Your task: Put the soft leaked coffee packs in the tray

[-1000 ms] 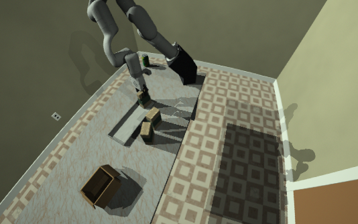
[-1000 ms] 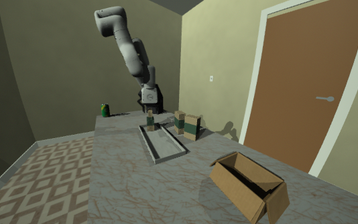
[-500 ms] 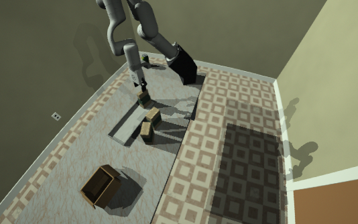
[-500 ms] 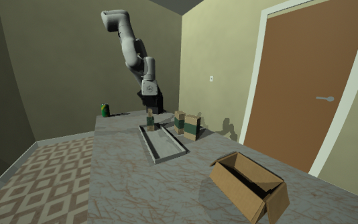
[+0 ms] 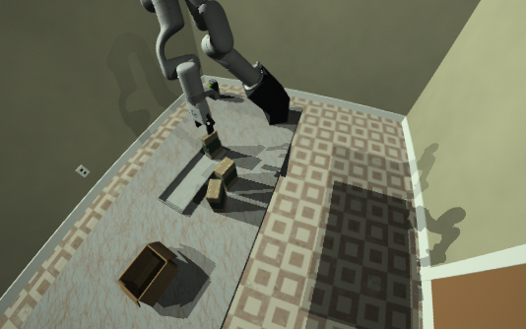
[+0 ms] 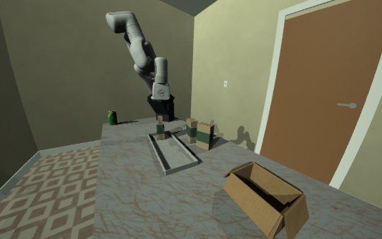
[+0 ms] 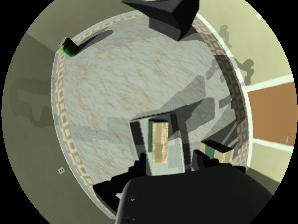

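Three tan coffee packs with green bands are on the table. One pack (image 5: 211, 144) stands upright at the far end of the grey tray (image 5: 190, 184), and it also shows in the exterior view (image 6: 160, 129) and the wrist view (image 7: 160, 141). The other two packs (image 5: 226, 171) (image 5: 216, 192) stand side by side on the table just beside the tray, also seen from the other side (image 6: 191, 130) (image 6: 204, 135). My gripper (image 5: 209, 127) hangs straight above the pack in the tray. It is open and empty, with its fingers spread above the pack's top.
An open cardboard box (image 5: 148, 273) (image 6: 265, 198) lies on the near part of the table. A green can (image 5: 213, 86) stands at the far table corner. The arm's black base (image 5: 272, 98) stands behind the tray. The table edge runs along the patterned floor.
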